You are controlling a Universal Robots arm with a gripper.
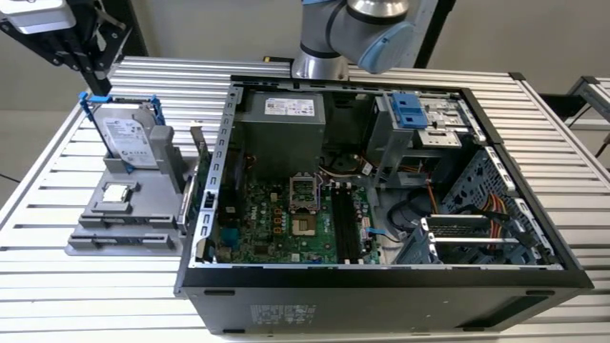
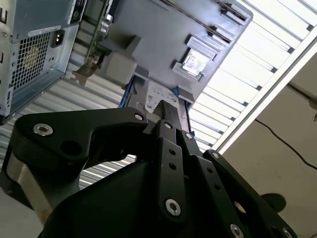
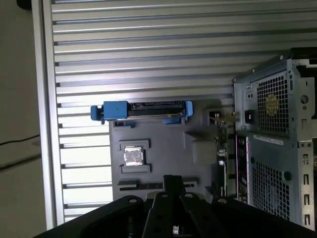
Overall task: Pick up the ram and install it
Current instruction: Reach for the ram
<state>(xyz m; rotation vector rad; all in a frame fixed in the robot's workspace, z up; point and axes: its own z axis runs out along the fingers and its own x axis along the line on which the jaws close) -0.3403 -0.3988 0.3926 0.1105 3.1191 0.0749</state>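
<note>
Your end effector (image 1: 99,84), pinched narrow and empty, hangs at 10 o'clock of the computer case (image 1: 381,300). Lowered like that, it could strike the hard drive (image 1: 128,136).

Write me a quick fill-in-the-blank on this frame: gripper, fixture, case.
1. The gripper hangs above the upright ____ in the grey fixture.
2. That fixture stands at the exterior view's ____ of the open computer case.
3. The frame around the upright part is coloured ____.
Missing words: hard drive; left; blue.
</note>
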